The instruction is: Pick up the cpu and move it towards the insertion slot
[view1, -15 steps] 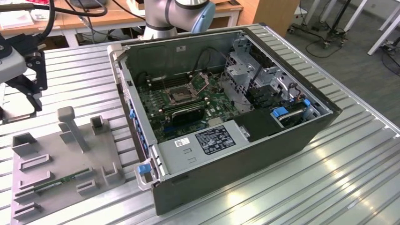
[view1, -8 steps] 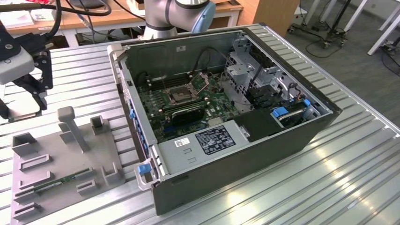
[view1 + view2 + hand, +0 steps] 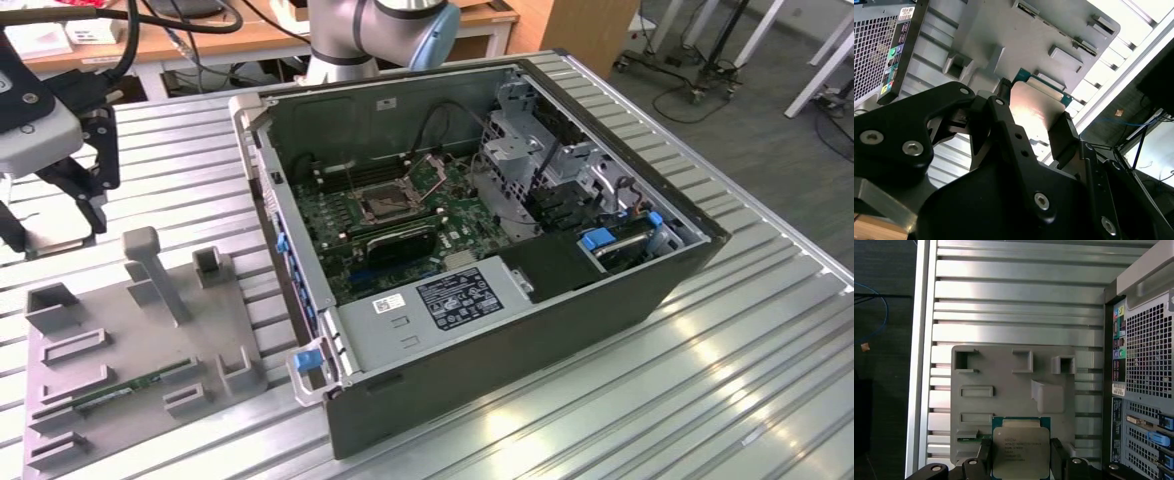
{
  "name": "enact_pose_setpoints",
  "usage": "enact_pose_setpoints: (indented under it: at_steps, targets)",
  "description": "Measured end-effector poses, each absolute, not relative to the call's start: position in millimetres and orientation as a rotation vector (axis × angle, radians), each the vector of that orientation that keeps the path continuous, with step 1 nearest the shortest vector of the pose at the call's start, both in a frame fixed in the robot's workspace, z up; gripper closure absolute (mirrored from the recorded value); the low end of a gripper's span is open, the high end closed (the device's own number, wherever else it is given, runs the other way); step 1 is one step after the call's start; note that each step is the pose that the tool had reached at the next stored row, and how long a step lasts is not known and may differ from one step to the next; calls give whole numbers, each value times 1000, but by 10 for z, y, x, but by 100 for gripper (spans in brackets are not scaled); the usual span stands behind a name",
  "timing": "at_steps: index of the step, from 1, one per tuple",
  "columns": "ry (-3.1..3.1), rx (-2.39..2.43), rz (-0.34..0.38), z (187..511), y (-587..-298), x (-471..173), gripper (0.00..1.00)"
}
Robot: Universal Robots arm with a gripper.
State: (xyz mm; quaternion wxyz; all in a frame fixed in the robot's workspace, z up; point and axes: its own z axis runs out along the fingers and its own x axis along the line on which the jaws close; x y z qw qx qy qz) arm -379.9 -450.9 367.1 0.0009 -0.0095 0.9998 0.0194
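The cpu (image 3: 1020, 447), a flat square chip with a silvery top and a green edge, sits between my gripper's (image 3: 1021, 461) two black fingers (image 3: 985, 456), which are shut on its opposite sides. The second wrist view shows the cpu (image 3: 1036, 107) from beside the gripper (image 3: 1035, 119), held in the air over the grey fixture plate (image 3: 1019, 35). In the exterior view my gripper (image 3: 54, 225) hangs at the far left, above the table and apart from the open computer case (image 3: 534, 330). The insertion slot (image 3: 387, 198), a dark square socket in a metal frame, lies on the green board inside the case.
The grey fixture plate (image 3: 134, 340) with raised holders lies on the ribbed metal table (image 3: 747, 380), and a thin green memory stick (image 3: 134, 385) rests in it. The case's walls, drive cage (image 3: 534, 170) and power supply (image 3: 441, 305) surround the board. The arm's base (image 3: 380, 35) stands behind the case.
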Motion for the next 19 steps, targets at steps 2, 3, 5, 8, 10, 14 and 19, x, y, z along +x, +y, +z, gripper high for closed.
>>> enact_pose_setpoints:
  at_steps: [2, 3, 5, 8, 10, 14, 19]
  targets:
    - [3139, -30, 61, 3671, -4509, -3798, 45]
    - [3139, -30, 61, 3671, -4509, -3796, 45]
    - [3139, -30, 61, 3672, -4509, -3788, 45]
    - [3139, -30, 61, 3671, -4509, -3772, 45]
    - [3139, -30, 61, 3671, -4509, -3760, 45]
    - [3139, -30, 61, 3670, -4509, -3734, 45]
    - [3139, -30, 61, 3671, -4509, -3697, 45]
